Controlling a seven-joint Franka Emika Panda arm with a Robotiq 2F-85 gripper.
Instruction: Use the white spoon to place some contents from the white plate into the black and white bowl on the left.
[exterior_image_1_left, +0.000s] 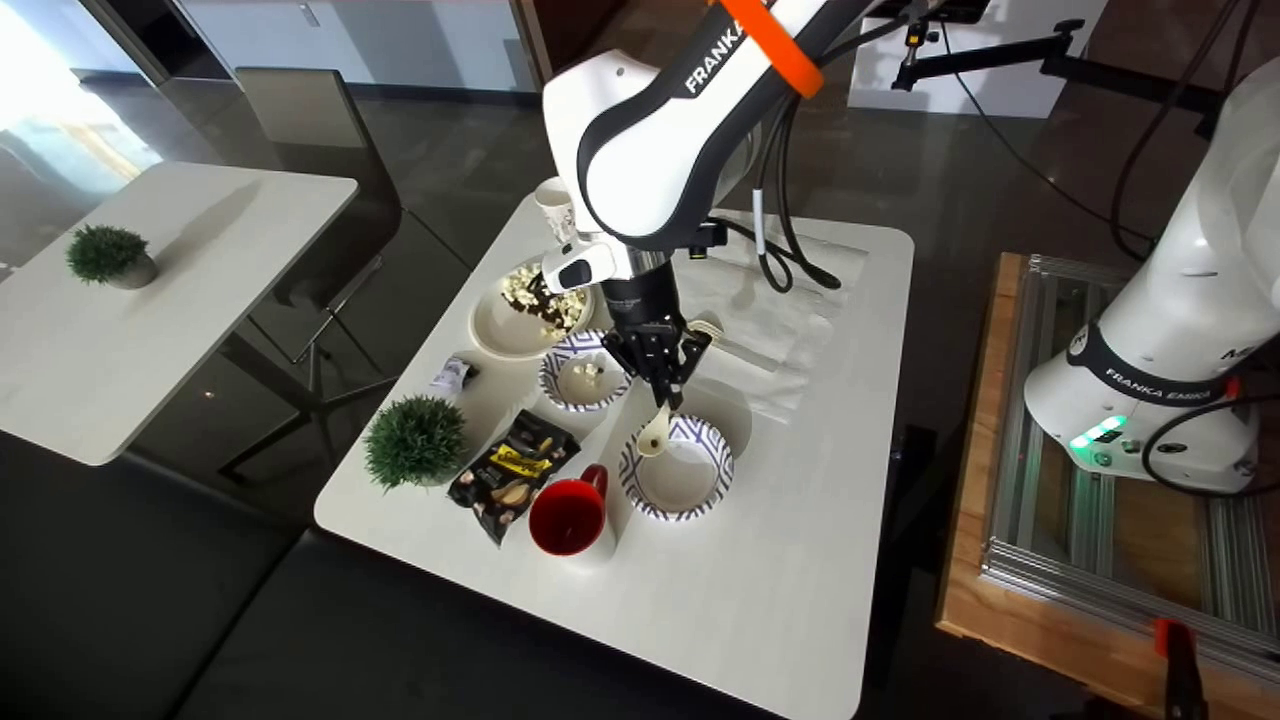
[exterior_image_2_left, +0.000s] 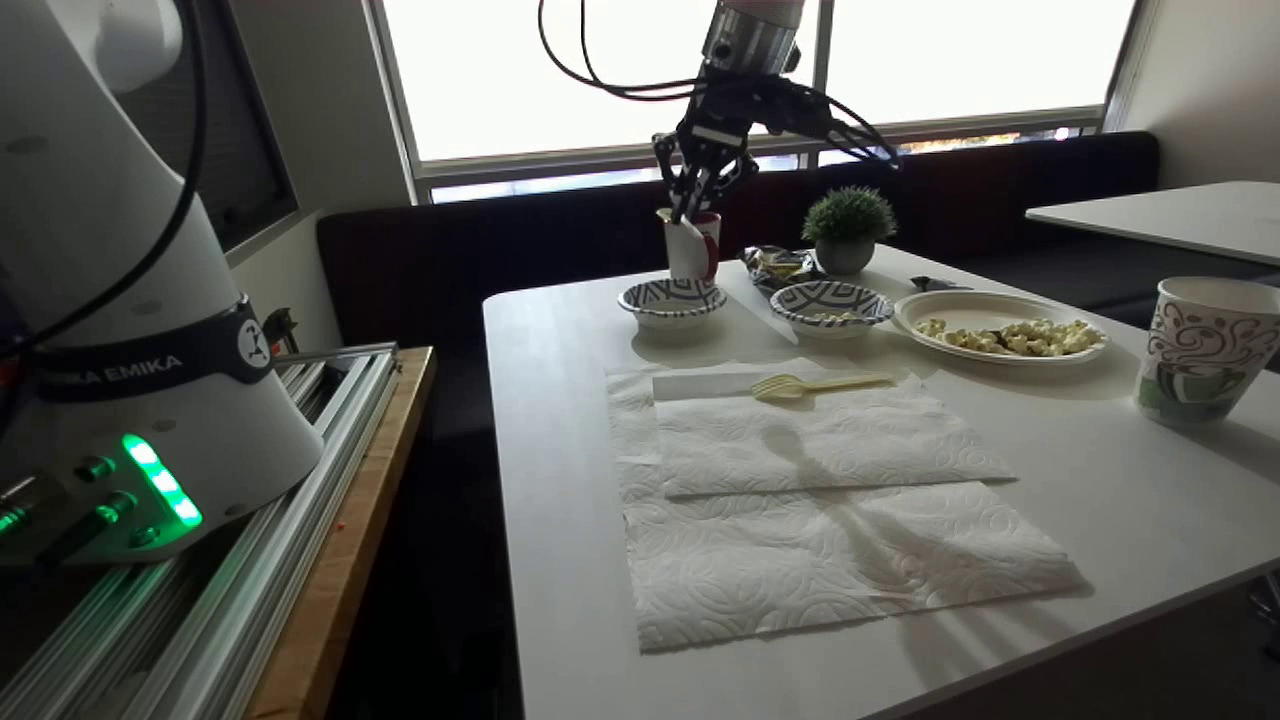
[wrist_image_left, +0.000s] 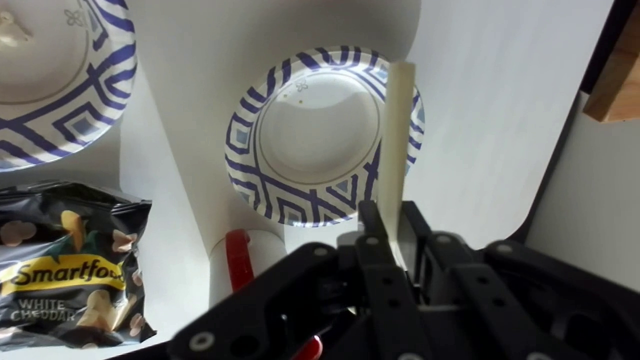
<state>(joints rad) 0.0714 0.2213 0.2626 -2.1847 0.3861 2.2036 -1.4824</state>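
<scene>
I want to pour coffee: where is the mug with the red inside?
The mug stands below and left of centre in an exterior view, right of the black snack bag and left of a patterned bowl.

Mug (exterior_image_1_left: 570, 522), snack bag (exterior_image_1_left: 515, 470), plant (exterior_image_1_left: 417, 442), fork (exterior_image_2_left: 822, 384)

We read "Smartfoo…", "WHITE CHEDDAR" on black bag (wrist_image_left: 75, 267); "FRANKA" on arm (exterior_image_1_left: 660, 150), "FRANKA EMIKA" on base (exterior_image_1_left: 1150, 412).
</scene>
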